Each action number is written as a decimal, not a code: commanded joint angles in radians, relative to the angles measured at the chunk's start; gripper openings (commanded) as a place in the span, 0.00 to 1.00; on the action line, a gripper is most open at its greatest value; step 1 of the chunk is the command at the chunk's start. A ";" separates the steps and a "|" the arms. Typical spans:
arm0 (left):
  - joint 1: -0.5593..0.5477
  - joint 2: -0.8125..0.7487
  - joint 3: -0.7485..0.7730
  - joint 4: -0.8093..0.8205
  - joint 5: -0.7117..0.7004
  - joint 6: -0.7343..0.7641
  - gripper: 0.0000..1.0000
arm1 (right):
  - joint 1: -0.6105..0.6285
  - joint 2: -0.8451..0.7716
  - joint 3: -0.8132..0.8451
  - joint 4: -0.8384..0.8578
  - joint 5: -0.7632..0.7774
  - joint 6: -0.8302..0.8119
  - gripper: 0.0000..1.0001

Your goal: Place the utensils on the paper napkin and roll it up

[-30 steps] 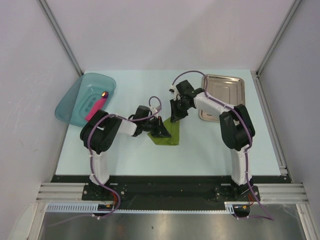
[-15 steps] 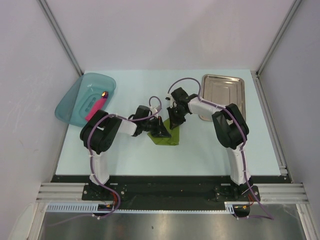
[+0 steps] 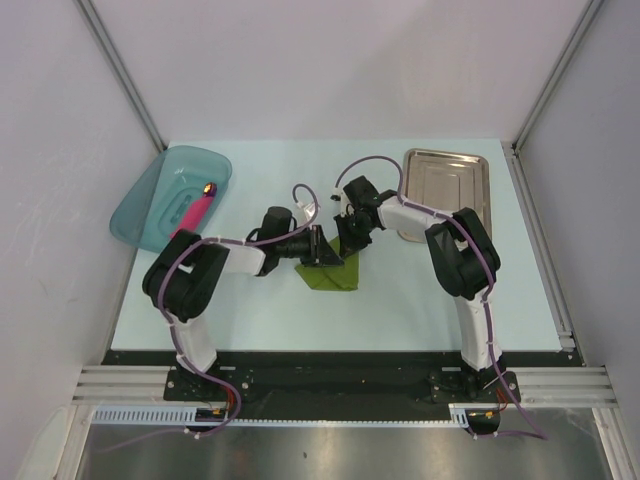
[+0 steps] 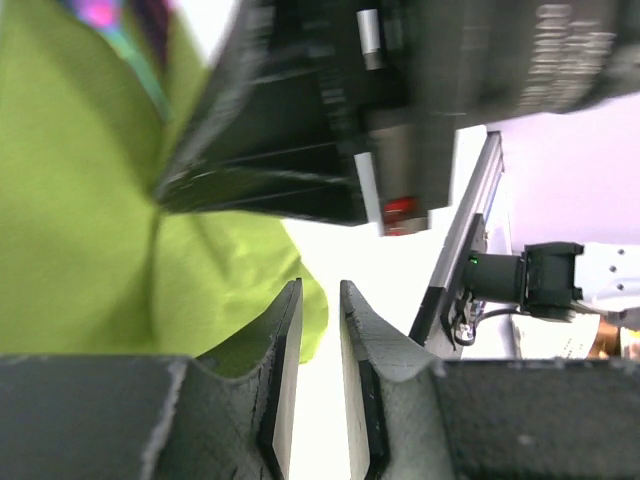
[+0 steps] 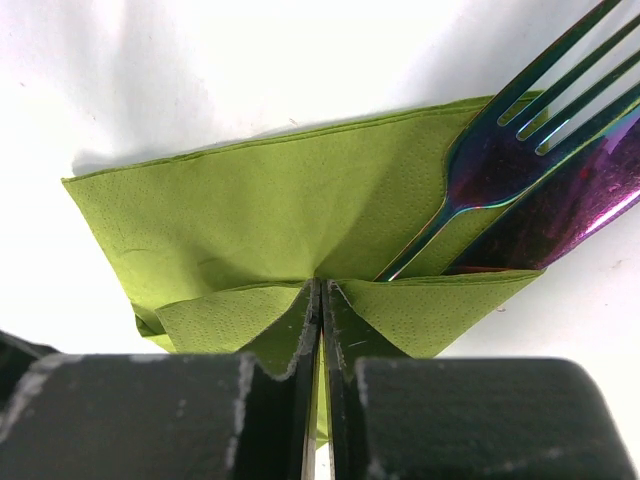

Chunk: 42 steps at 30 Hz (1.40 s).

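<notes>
**Desk:** Where was the paper napkin when the shutter fell?

**Photographer:** Near the middle of the pale tabletop, partly folded. It was an olive-green wedge between the two hands. The steel tray sat to its right, toward the back. The teal tub, holding a pink bar, stood well apart at the back left corner.

**Desk:** And the cutlery?

**Photographer:** The iridescent fork lay on the napkin, its tines reaching past the sheet's edge over bare tabletop. A second utensil, broader and purple, lay just beside it. Both ran under a folded flap.

**Desk:** What were the hands doing?

**Photographer:** The right hand was pinched tight on that flap's edge. Its jaws were together with a sliver of green paper caught between them, and its tips were down at the fold. The left hand stood only slightly parted. The narrow slot between its jaws showed white tabletop, and it gripped nothing. The napkin's corner lay just beside one finger. The two hands were close together, the right one's black body filling the top of the left wrist view.
</notes>
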 commanded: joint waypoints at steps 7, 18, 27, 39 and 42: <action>-0.025 0.058 -0.018 -0.012 0.018 0.021 0.18 | 0.003 0.061 -0.024 -0.012 0.068 -0.037 0.06; -0.020 0.148 0.036 -0.232 -0.116 0.132 0.00 | -0.008 -0.051 0.123 -0.073 -0.032 -0.051 0.19; -0.020 0.136 0.039 -0.235 -0.125 0.129 0.00 | 0.006 -0.068 0.114 -0.132 -0.023 -0.030 0.16; -0.020 0.116 0.034 -0.233 -0.131 0.136 0.00 | 0.019 0.013 0.032 -0.087 0.028 -0.045 0.14; -0.020 0.107 0.033 -0.219 -0.128 0.133 0.02 | 0.025 0.035 0.017 -0.075 0.045 -0.056 0.13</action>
